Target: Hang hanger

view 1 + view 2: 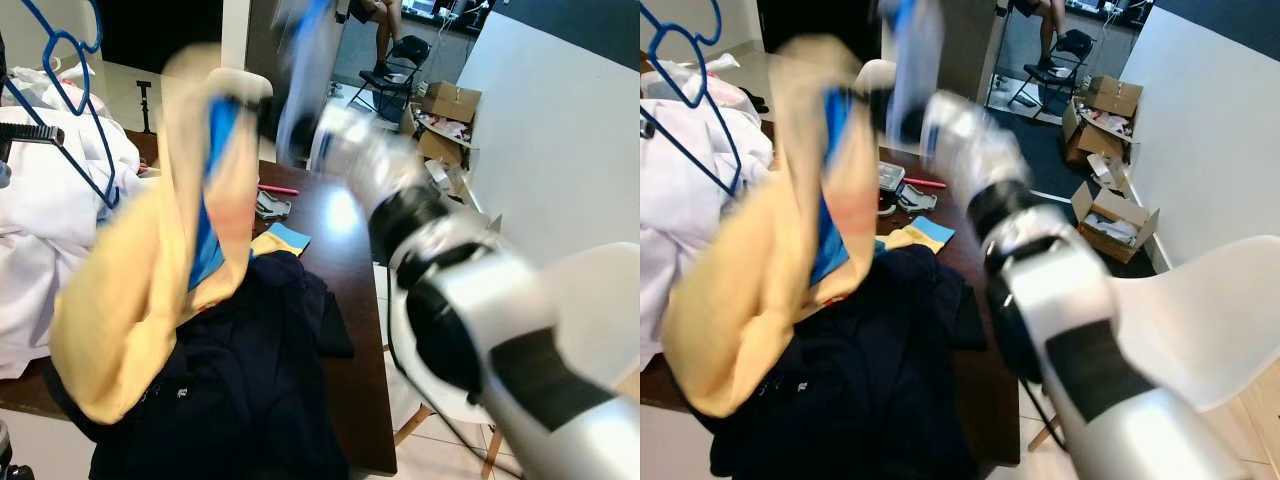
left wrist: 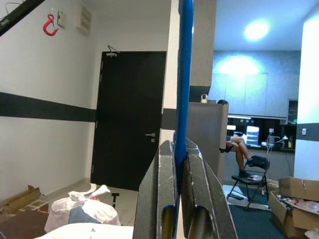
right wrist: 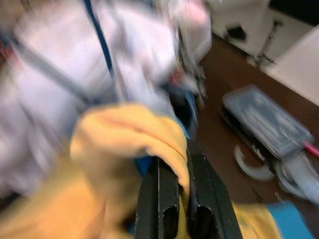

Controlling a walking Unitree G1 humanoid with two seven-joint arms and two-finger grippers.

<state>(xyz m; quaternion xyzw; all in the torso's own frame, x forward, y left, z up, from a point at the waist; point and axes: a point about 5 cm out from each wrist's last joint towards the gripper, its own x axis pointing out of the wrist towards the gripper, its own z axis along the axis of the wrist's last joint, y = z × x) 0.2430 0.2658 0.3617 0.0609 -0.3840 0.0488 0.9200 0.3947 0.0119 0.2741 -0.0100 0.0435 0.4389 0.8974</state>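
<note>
The right gripper point(image 3: 180, 174) is raised above the dark brown tabletop point(image 1: 345, 255), its jaws clamped on a fold of a yellow garment with blue trim point(image 1: 150, 270). The cloth hangs from the grip in a long, motion-blurred drape, and its lower end reaches a heap of dark navy clothing point(image 1: 250, 390) that lies over the near edge of the tabletop.

The left gripper point(image 2: 180, 172) has its jaws pinched narrow around the thin blue bar of a blue wire hanger point(image 1: 70, 95). The hanger is held up in the air at the tabletop's left side, in front of a pile of white laundry point(image 1: 45, 230).

Toward the far edge of the tabletop lie a clear plastic case point(image 3: 266, 122) and a red pen point(image 1: 278, 189). A white chair point(image 1: 1210, 320) stands off the right edge. Further back, open cardboard boxes point(image 1: 1110, 100) sit on the floor, and a person is seated with their feet on a black folding chair point(image 1: 395, 60).
</note>
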